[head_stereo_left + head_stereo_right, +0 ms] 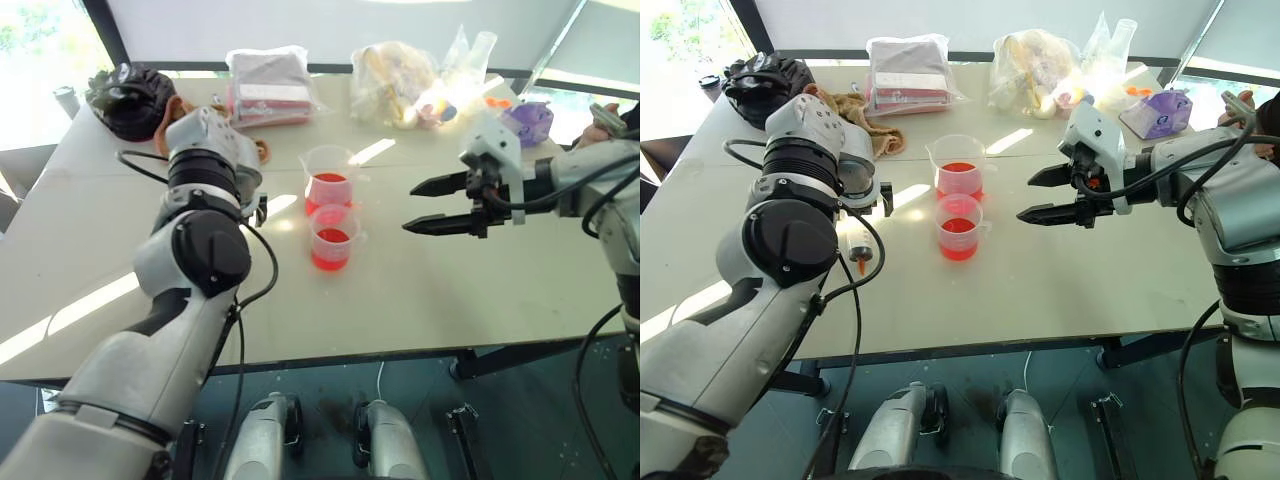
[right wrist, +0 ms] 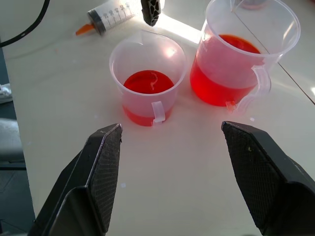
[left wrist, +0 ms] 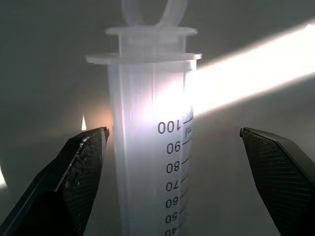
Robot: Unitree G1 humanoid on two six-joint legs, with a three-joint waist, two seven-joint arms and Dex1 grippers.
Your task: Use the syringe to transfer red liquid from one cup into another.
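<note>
The clear syringe [image 1: 854, 247] lies flat on the white table [image 1: 1070, 290], left of the cups, its orange tip toward the front edge. My left gripper [image 3: 173, 132] points down over it, open, with the barrel [image 3: 150, 147] between the fingers and untouched. Two clear cups stand mid-table. The larger cup [image 1: 328, 178] is behind the smaller cup [image 1: 332, 238], and both hold red liquid [image 2: 147, 82]. My right gripper [image 1: 410, 208] hovers open and empty to the right of the cups, pointing at them.
Plastic bags [image 1: 268, 85] and a black bag [image 1: 132, 98] line the table's far side, with a purple object [image 1: 530, 122] at the back right. A person's hand [image 1: 603, 124] is at the far right. Bare table lies in front of the cups.
</note>
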